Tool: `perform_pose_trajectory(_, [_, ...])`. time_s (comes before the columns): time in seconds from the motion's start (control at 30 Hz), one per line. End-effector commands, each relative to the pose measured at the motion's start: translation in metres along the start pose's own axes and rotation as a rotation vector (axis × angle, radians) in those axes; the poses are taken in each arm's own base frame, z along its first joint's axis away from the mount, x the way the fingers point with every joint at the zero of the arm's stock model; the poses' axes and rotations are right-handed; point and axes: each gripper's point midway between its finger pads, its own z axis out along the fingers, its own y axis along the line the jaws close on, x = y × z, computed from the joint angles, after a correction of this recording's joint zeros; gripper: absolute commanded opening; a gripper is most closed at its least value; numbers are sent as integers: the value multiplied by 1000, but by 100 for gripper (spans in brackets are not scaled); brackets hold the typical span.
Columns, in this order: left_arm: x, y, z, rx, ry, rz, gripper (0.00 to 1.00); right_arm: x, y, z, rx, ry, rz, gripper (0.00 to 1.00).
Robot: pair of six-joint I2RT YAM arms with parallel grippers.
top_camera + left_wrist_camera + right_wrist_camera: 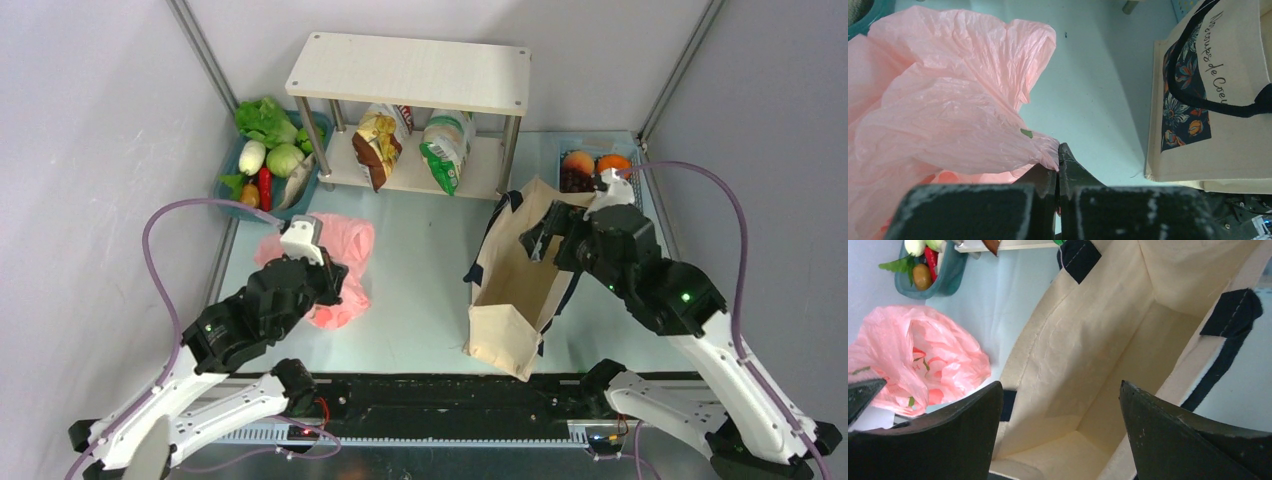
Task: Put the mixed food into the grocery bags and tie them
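Note:
The pink plastic bag (347, 243) lies crumpled left of centre, and my left gripper (338, 278) is shut on a gathered bit of its edge (1048, 152). The beige canvas tote (520, 290) with navy handles stands open on the right. Its inside (1083, 355) shows bare fabric only. My right gripper (1060, 390) hangs open over the tote's mouth with nothing between its fingers. The food sits at the back: a white radish (252, 157) among vegetables, a brown-yellow crisp packet (378, 145), and dark grapes (573, 180) beside red and orange fruit.
A blue basket (226, 188) at the back left holds the vegetables. A wooden shelf (410, 70) stands at the back centre, with a green packet (447, 148) under it. A second basket (562, 150) at the back right holds the fruit. Grey walls close in both sides.

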Motion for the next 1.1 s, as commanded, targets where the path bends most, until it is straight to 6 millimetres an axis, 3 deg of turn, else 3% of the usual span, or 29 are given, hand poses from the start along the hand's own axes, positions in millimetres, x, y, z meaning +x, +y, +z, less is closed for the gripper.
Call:
perform_pose_trajectory(0.0, [-18, -4, -5, 23, -53, -22, 0, -11, 12, 22, 46, -24, 129, 87])
perform_pose_trajectory(0.13, [-15, 2, -6, 3, -65, -25, 0, 0, 36, 51, 50, 9, 226, 93])
perform_pose_trajectory(0.33, [-13, 5, -9, 10, -74, -4, 0, 18, 38, 86, 249, 57, 373, 88])
perform_pose_trajectory(0.4, [-13, 7, -11, 10, -84, 1, 0, 25, 36, 97, 303, 85, 369, 78])
perform_pose_trajectory(0.47, [-13, 10, -13, 5, -93, 8, 0, 28, 37, 105, 321, 100, 364, 58])
perform_pose_trajectory(0.5, [-13, 12, -14, 4, -101, 8, 0, 28, 38, 110, 320, 100, 369, 34])
perform_pose_trajectory(0.53, [-13, 13, -15, 2, -103, 13, 0, 28, 40, 112, 310, 107, 376, 22])
perform_pose_trajectory(0.57, [-12, 15, -16, 1, -108, 12, 0, 23, 41, 115, 301, 97, 391, 5])
perform_pose_trajectory(0.6, [-13, 15, -16, 1, -111, 14, 0, 22, 42, 117, 287, 101, 396, 1])
perform_pose_trajectory(0.9, [-13, 21, -17, -20, -126, 17, 0, -50, 46, 154, 190, -42, 582, 0])
perform_pose_trajectory(1.07, [-13, 21, -15, -28, -122, 15, 0, -91, 51, 194, 149, -140, 705, 0])
